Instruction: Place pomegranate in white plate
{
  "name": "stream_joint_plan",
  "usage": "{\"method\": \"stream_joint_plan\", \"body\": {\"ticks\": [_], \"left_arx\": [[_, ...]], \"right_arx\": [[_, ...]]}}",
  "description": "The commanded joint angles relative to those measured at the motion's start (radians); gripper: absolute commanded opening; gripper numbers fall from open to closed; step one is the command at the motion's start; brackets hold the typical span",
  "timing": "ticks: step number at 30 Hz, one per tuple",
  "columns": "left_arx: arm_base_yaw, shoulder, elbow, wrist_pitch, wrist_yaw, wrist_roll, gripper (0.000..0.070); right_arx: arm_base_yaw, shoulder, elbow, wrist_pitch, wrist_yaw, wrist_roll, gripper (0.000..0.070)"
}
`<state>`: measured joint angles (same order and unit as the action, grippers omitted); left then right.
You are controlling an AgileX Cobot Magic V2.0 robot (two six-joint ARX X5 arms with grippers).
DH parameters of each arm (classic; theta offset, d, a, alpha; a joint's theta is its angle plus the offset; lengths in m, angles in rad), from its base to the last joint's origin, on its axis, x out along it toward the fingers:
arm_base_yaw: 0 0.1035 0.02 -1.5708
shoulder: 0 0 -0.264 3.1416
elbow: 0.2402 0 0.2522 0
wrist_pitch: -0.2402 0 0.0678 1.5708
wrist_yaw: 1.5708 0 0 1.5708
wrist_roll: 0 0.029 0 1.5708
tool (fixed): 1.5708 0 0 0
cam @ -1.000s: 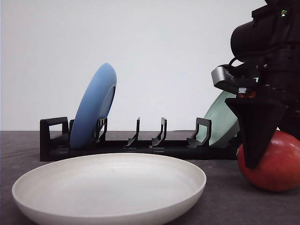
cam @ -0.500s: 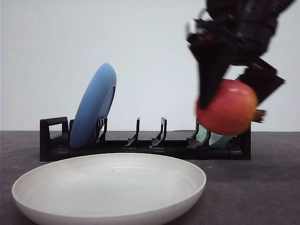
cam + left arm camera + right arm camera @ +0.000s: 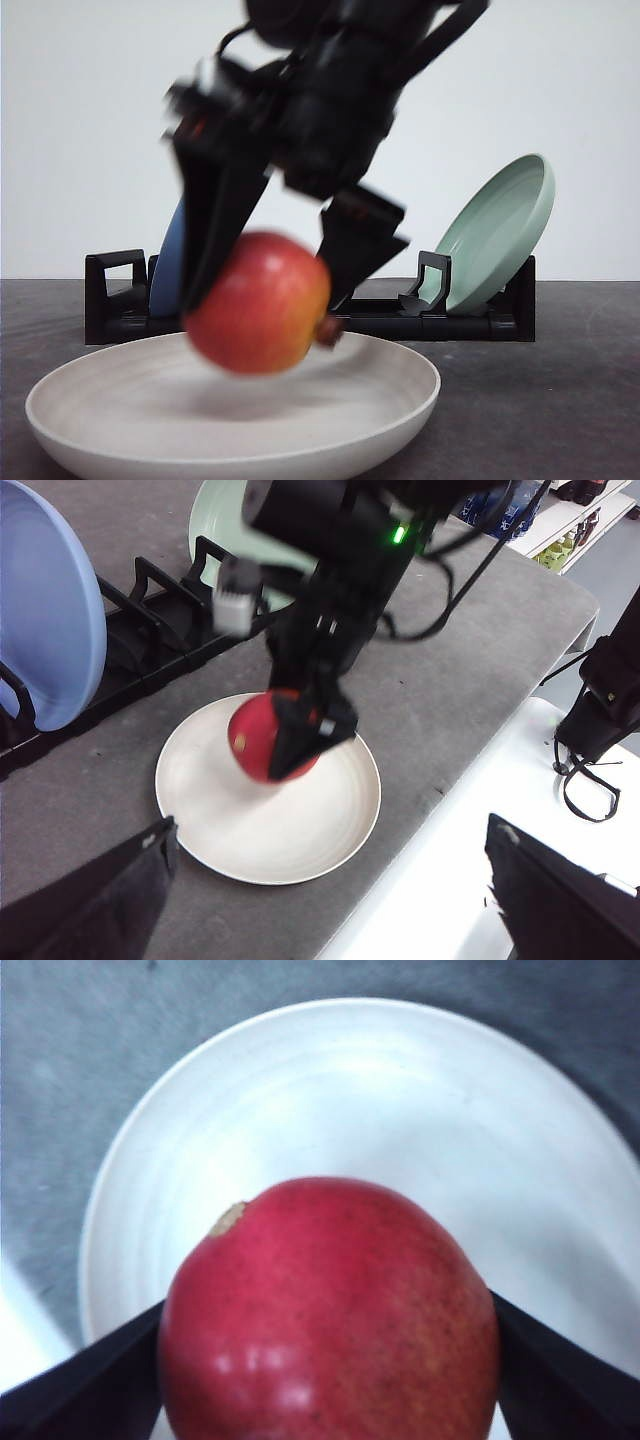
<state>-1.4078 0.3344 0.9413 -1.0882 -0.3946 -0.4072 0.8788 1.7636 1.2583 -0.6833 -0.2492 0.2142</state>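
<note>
1. The right gripper (image 3: 268,275) is clamped on the pomegranate (image 3: 259,303), one black finger pressed against each side of the fruit.
2. In the right wrist view the pomegranate (image 3: 330,1310) sits between the two dark fingers (image 3: 80,1385), with the white plate (image 3: 330,1090) spread out beneath it.
3. In the front view the fruit hangs just above the white plate (image 3: 70,415); its small dark crown tip points sideways towards the pale green plate (image 3: 500,235). The pictures do not settle whether it touches the plate's surface.
4. From the left wrist view the pomegranate (image 3: 262,742) is over the white plate (image 3: 215,830), nearer the rim that faces the black dish rack (image 3: 150,630).
5. Behind the white plate, the rack holds a blue plate (image 3: 45,610) at one end and the pale green plate at the other.
6. The left gripper (image 3: 330,900) stands with its fingers wide apart, nothing between them, off to the near side of the white plate.
</note>
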Motion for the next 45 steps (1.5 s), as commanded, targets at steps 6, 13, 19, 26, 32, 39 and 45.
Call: {"method": "stream_joint_plan", "body": {"ticks": [6, 13, 19, 26, 32, 39, 45], "left_arx": [[-0.014, 0.003, 0.013, 0.011, -0.002, 0.013, 0.0592], [-0.014, 0.003, 0.013, 0.011, -0.002, 0.013, 0.0592], [-0.014, 0.003, 0.013, 0.011, -0.002, 0.013, 0.0592], [-0.014, 0.003, 0.013, 0.011, -0.002, 0.013, 0.0592], [-0.014, 0.003, 0.013, 0.011, -0.002, 0.013, 0.0592], [-0.014, 0.003, 0.013, 0.012, -0.002, 0.010, 0.0593], [-0.014, 0.003, 0.013, 0.018, -0.002, -0.006, 0.0592]], "right_arx": [[0.035, 0.087, 0.013, 0.014, 0.024, 0.018, 0.0389], [0.043, 0.093, 0.013, 0.003, 0.022, 0.019, 0.0519], [0.042, 0.093, 0.013, 0.002, 0.020, 0.022, 0.0700], [0.040, 0.042, 0.014, -0.002, 0.022, 0.021, 0.0700], [0.040, -0.120, 0.014, -0.115, 0.067, 0.021, 0.0700], [0.041, -0.424, 0.013, -0.334, 0.181, 0.022, 0.0700], [0.041, -0.733, -0.034, -0.443, 0.330, 0.051, 0.0700]]}}
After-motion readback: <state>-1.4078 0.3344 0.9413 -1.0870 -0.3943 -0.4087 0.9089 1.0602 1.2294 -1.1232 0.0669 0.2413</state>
